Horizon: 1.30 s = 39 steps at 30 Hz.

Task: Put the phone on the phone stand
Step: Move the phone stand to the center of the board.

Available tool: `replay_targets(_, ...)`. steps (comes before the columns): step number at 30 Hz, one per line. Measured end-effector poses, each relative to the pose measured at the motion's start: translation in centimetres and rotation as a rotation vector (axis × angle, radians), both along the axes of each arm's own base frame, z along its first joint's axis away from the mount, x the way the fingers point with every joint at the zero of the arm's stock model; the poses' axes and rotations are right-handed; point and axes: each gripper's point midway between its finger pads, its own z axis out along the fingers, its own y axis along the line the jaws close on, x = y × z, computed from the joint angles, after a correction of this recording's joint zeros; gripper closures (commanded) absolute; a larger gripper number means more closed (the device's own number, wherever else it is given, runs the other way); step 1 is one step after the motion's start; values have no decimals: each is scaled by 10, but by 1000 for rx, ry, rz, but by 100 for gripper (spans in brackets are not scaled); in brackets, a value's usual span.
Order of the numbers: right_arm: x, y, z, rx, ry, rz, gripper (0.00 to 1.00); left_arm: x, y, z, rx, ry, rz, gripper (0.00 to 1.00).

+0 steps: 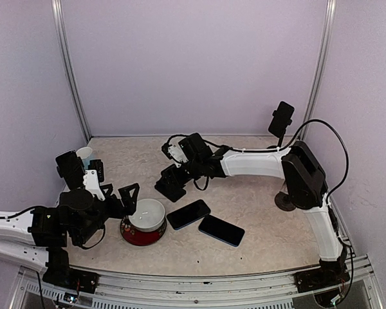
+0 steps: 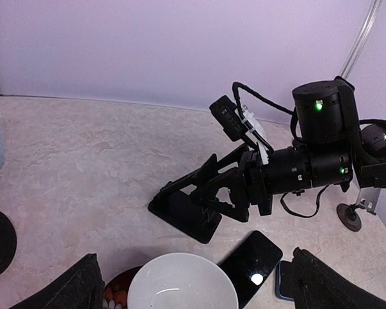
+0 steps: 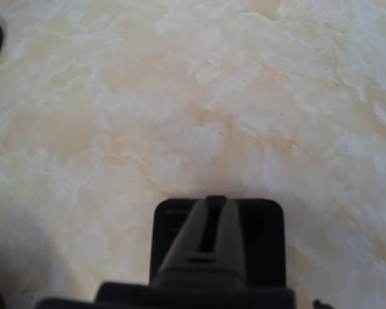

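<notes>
Clearly, the left gripper [image 2: 194,257] is held wide open in the lower left of the top view, with nothing between its fingers [image 2: 76,290]. A white bowl [image 1: 143,219] on a red plate is found just beside it. The right gripper [image 1: 174,179] is stretched to the centre of the frame and is set down at the black phone stand [image 1: 169,188], which is stood on the table [image 1: 257,193]. In the left wrist view its jaws are seen about the stand's raised part, and they are clamped on it. A black phone [image 1: 188,214] is laid flat on the table just below and to the right of the stand, near the bowl. A second phone [image 1: 221,230] with a blue edge is laid flat just beside it, further to the lower right. A pale cup [image 1: 83,153] is placed near the left edge, and a clamp holder on a pole [image 1: 282,119] is seen at the upper right.
</notes>
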Motion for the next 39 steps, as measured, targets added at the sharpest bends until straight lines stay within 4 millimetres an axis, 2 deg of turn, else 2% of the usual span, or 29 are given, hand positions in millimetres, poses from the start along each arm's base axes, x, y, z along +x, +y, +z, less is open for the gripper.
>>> replay_targets(2,1,-6,1,-23,-17,-28,39,-1,2,3,-15,-1,1,1)
replay_targets(5,0,-28,7,-81,-50,-96,39,-2,4,7,-35,-5,2,1)
replay_targets(10,4,-78,36,-130,-121,-238,40,-2,5,9,-45,-8,3,1)
replay_targets(14,22,-119,55,-107,-139,-364,40,-2,4,5,-33,-3,1,1)
replay_targets(16,32,-136,54,-105,-135,-424,40,-2,2,2,-25,2,-5,1)
replay_targets(21,50,-175,35,-130,-108,-567,41,-3,2,-2,-20,7,-13,1)
replay_targets(26,59,-188,31,-113,-102,-671,41,-5,8,-2,-41,6,-11,1)
replay_targets(31,68,-195,15,-92,-65,-765,38,-8,15,-2,-75,5,-7,1)
replay_targets(37,72,-202,4,-67,-32,-842,19,-9,17,-4,-82,8,-7,1)
replay_targets(38,72,-202,3,-62,-28,-846,14,-9,17,-4,-84,8,-7,1)
replay_targets(39,72,-202,3,-60,-25,-849,4,-9,17,-4,-84,8,-7,1)
